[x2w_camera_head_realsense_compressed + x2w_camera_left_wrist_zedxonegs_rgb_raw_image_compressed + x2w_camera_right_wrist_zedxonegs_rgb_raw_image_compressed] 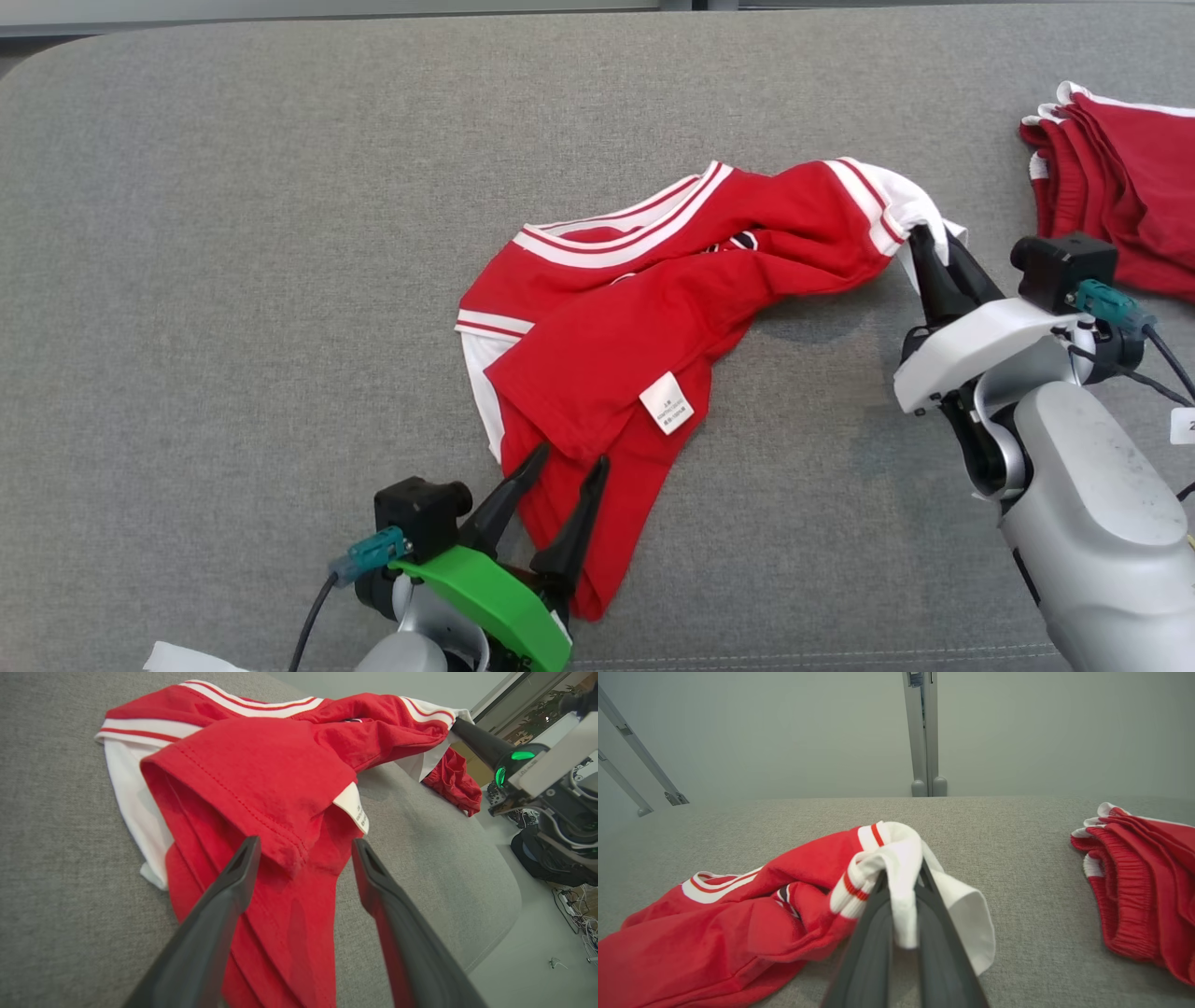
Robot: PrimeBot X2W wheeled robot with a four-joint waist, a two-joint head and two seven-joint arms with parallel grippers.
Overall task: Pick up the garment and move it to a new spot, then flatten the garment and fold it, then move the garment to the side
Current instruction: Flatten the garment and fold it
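Note:
A red garment (653,308) with white and red striped trim lies crumpled on the grey table (233,233); a white care label (667,402) faces up. My right gripper (932,245) is shut on the garment's white sleeve edge (903,877) at its right end and holds it slightly raised. Over the garment's near hem (275,854) my left gripper (568,459) stands open, one finger on either side of a fold of red cloth. The right gripper (472,737) also appears in the left wrist view, clamping the far end.
A second pile of red cloth (1116,187) with an elastic waistband (1120,891) lies at the table's far right. The table's rounded right edge (504,905) drops to the floor. A metal post (924,732) stands behind the table.

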